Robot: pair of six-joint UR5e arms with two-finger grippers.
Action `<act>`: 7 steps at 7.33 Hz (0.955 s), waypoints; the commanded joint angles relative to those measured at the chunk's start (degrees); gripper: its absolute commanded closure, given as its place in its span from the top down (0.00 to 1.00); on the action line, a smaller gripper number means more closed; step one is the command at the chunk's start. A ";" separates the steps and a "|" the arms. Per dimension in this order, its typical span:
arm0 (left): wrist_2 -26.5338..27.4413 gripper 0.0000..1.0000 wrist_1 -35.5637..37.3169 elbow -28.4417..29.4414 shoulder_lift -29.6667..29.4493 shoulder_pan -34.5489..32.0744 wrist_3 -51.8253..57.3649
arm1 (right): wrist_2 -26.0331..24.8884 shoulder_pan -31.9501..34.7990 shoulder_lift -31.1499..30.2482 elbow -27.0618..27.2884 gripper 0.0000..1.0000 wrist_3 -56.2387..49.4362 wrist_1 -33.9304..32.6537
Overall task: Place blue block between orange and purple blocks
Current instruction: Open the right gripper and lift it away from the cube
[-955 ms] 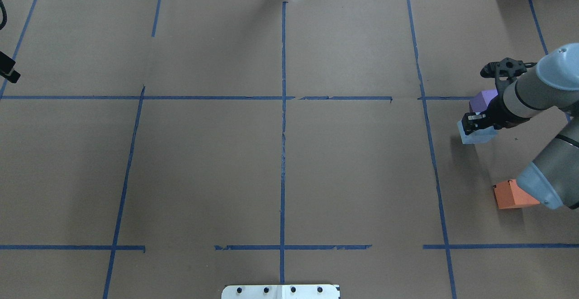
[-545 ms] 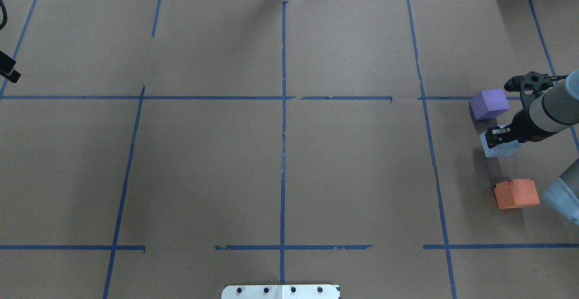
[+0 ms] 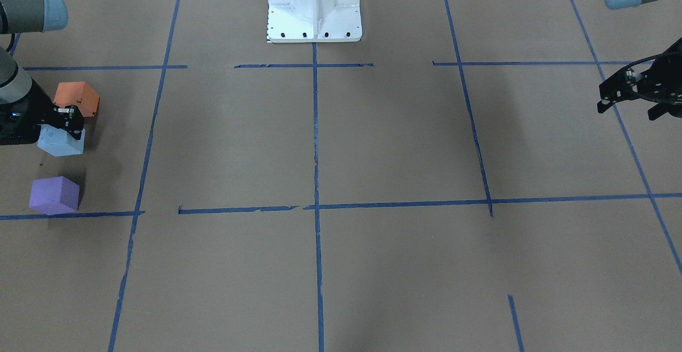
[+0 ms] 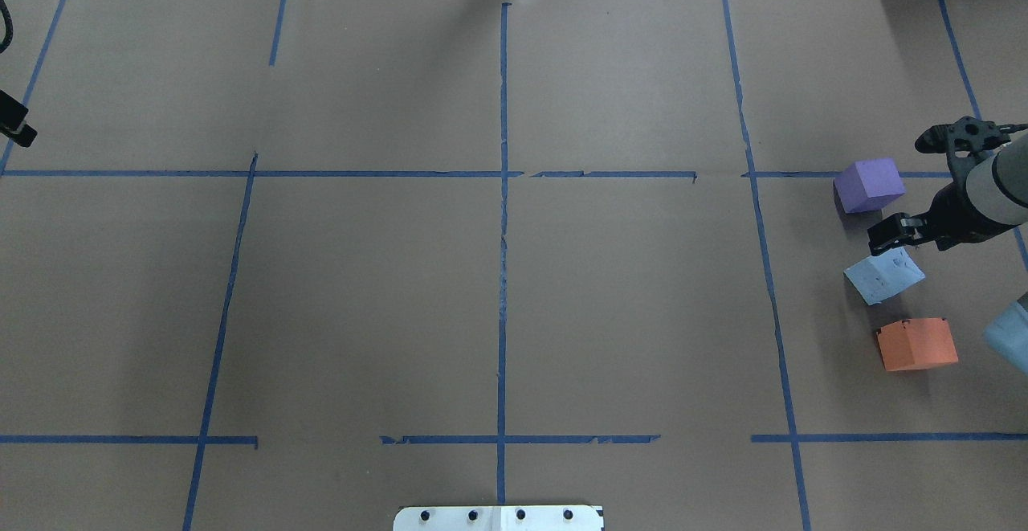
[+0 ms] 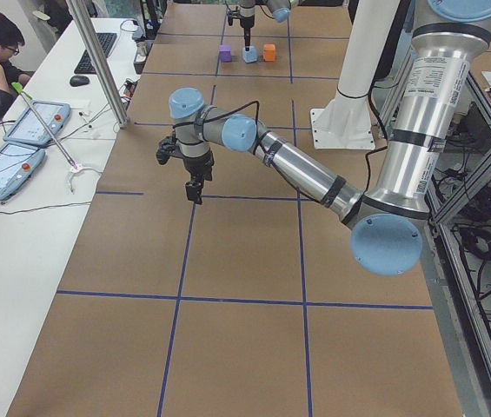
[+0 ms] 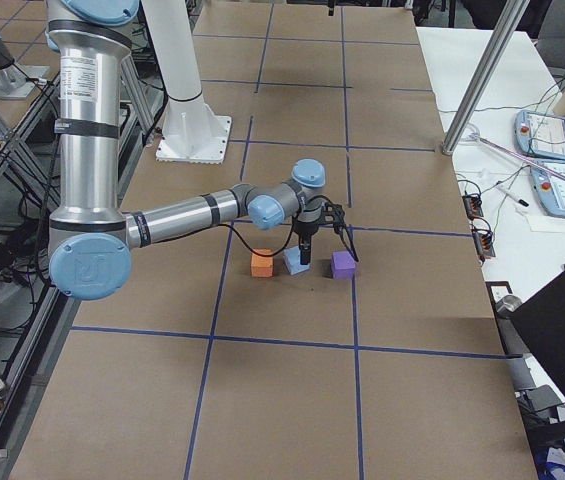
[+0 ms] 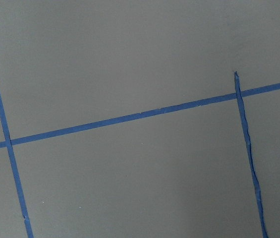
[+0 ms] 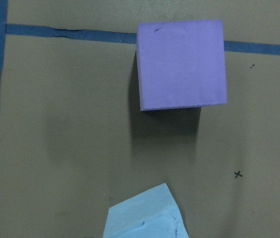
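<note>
Since half a second ago the blue block [image 4: 883, 275] has left the right gripper [image 4: 893, 232]. It now lies skewed on the bench [image 4: 642, 314], between purple [image 4: 869, 185] and orange [image 4: 916, 344], touching neither. The gripper hangs just beside it, jaws apart. A straight lift should avoid nudging the block further.

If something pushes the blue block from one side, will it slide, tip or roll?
The blue block has flat faces and lies flat on the paper, so it would probably slide or turn, not roll. Its matte, slightly dented surface suggests foam: likely light and a little soft. Its cube-like shape makes tipping seem unlikely.
</note>
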 commanded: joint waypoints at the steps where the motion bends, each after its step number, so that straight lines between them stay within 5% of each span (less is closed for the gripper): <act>1: 0.00 1.00 -0.07 0.12 0.00 -0.01 0.06 | 1.41 5.41 0.41 -0.06 1.00 -4.26 -0.79; 4: 1.05 1.00 0.19 0.65 0.09 -0.27 3.46 | 4.37 18.48 -0.20 -0.41 1.00 -29.60 -11.30; 7: 0.80 1.00 0.37 8.44 2.89 -11.13 21.20 | 9.65 30.12 -3.09 -0.50 1.00 -48.31 -20.30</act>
